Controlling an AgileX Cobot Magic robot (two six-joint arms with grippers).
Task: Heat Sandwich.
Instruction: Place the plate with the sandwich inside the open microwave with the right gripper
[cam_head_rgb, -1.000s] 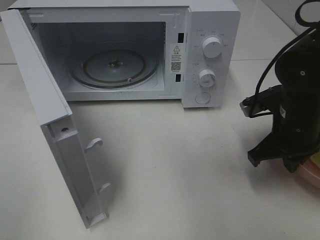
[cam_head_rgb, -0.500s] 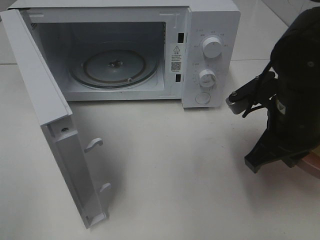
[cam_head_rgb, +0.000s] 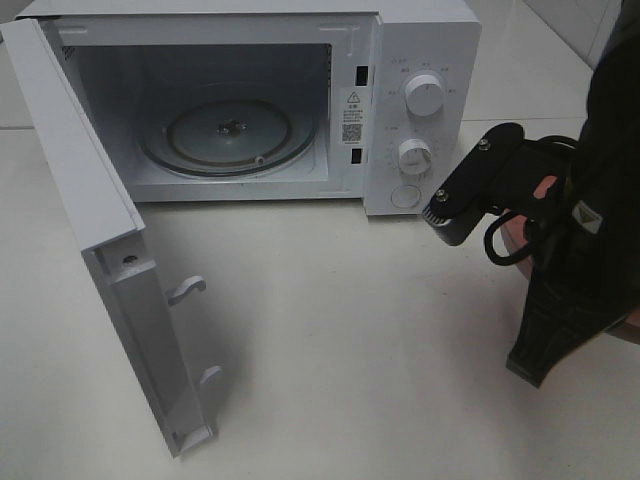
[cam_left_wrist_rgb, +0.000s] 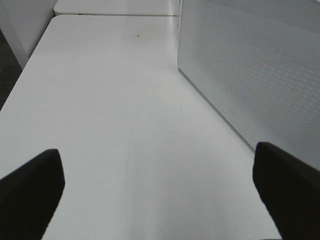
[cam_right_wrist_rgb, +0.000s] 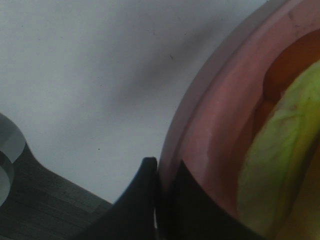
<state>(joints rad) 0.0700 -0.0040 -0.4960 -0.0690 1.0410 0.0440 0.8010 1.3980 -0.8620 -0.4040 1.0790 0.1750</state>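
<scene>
1. The microwave stood at the back edge of the white worktop, its cavity exposed.
2. Its door hung wide open towards the worktop's left front, and the glass turntable inside was bare.
3. Two white dials sat one above the other on the control panel at the microwave's right end.
4. The right arm filled the worktop's right edge, just beside the microwave's front right corner.
5. The right gripper had its fingers pressed together on the rim of the pink plate, one finger on each side of the rim.
6. The sandwich lay on that plate, a pale yellow-green layer uppermost with orange-red showing beside it.
7. From the high camera the arm hid the sandwich, so only the wrist view showed it.
8. The left gripper hung over bare worktop with its fingers spread far apart and nothing between them.
9. The dotted outer face of the door stood near it on one side.
</scene>
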